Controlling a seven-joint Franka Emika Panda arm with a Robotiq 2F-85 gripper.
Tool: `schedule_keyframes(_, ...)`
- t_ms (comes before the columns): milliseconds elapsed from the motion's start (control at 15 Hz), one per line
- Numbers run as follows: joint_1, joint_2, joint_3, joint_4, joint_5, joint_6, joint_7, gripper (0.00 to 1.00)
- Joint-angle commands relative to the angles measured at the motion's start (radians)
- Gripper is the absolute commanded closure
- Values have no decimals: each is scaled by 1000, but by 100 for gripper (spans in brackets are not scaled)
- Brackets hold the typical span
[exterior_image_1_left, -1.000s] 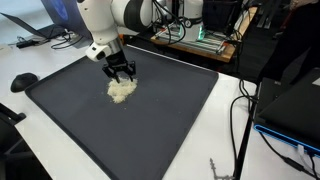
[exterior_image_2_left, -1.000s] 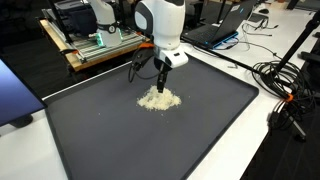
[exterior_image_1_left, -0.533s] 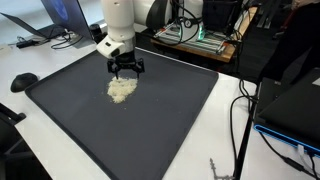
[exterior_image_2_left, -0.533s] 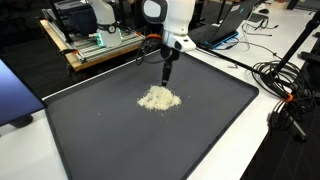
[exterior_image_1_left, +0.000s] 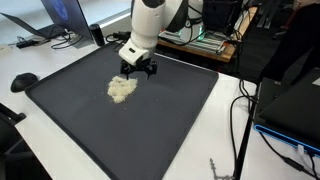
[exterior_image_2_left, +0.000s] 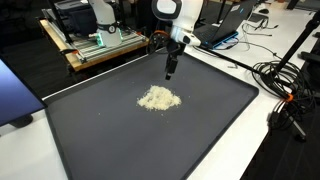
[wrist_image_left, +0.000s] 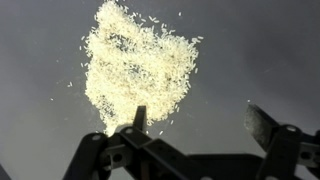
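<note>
- The hand (exterior_image_1_left: 138, 68) hangs in the air over the dark mat (exterior_image_1_left: 160, 130), pointing down. It is clear of the mat surface in both exterior views (exterior_image_2_left: 170, 73).
- In the wrist view the hand (wrist_image_left: 200, 125) is spread wide. Its two fingers (wrist_image_left: 140, 116) stand well apart and only the mat and rice lying on it show between them, so it grips nothing.
- The pile of rice grains (exterior_image_1_left: 121, 89) lies loose on the mat, near the hand but not touching it.
- In an exterior view the pile of rice grains (exterior_image_2_left: 158, 98) sits nearer the camera than the hand.
- In the wrist view the pile of rice grains (wrist_image_left: 135, 65) spreads ahead of the fingertips, and its near edge lines up with one finger.
- The mat covers most of the white bench (exterior_image_2_left: 290, 150).
- Black cables (exterior_image_2_left: 280, 85) trail over the bench beside the mat.
</note>
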Motion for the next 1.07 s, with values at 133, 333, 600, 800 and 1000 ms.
schedule_keyframes(133,38,11,51,28,-74,-175,-43,0)
schedule_keyframes(333,43,58,99,86,-57,-262,-100,0)
schedule_keyframes(600,88,138,113,187,-119,-363,-80,0)
schedule_keyframes(800,112,205,124,279,-154,-425,-104,0)
schedule_keyframes(1000,130,265,131,369,-187,-488,-132,0)
